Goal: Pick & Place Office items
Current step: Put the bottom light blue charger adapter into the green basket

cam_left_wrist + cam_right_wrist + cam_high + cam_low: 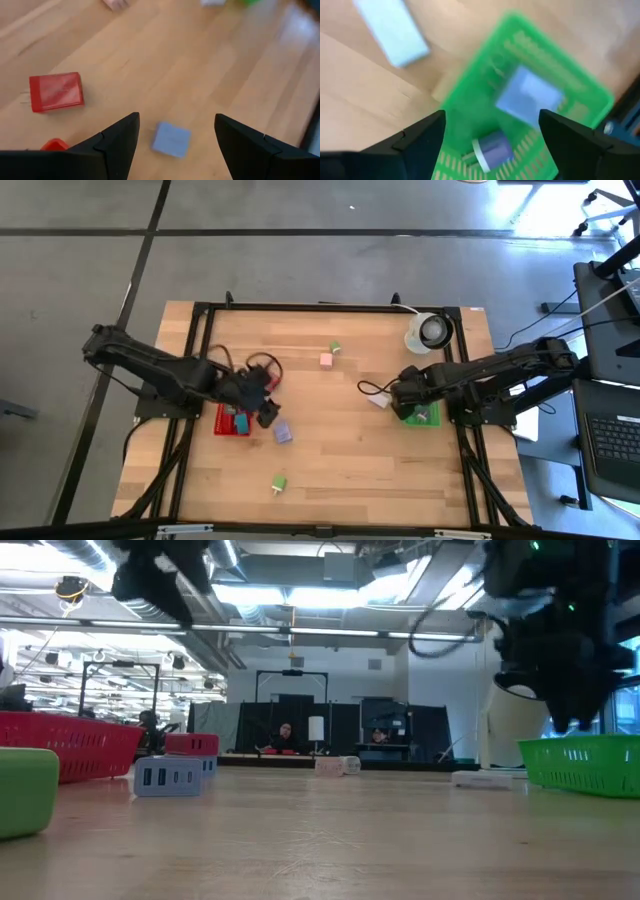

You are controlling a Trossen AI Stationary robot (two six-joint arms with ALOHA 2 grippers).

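My left gripper (pixel 175 135) is open and hovers above the table just right of the red tray (pixel 228 425). A lavender block (pixel 171 139) lies on the wood below the gap between its fingers, untouched. A red block (pixel 56 92) lies nearby. My right gripper (pixel 490 130) is open above the green tray (pixel 470 110), which holds a lavender block (pixel 530 95) and a purple-and-white piece (pixel 491 147). A pale block (pixel 392 30) rests on the table beside that tray. More pieces lie apart: pink (pixel 326 360), green (pixel 336 348) and green (pixel 279 482).
A white lamp-like object (pixel 432 332) stands at the table's far right corner. The red tray (pixel 70 745) and green tray (pixel 585 760) sit at the left and right sides. Bare wood lies in the middle and near part of the table (pixel 350 460).
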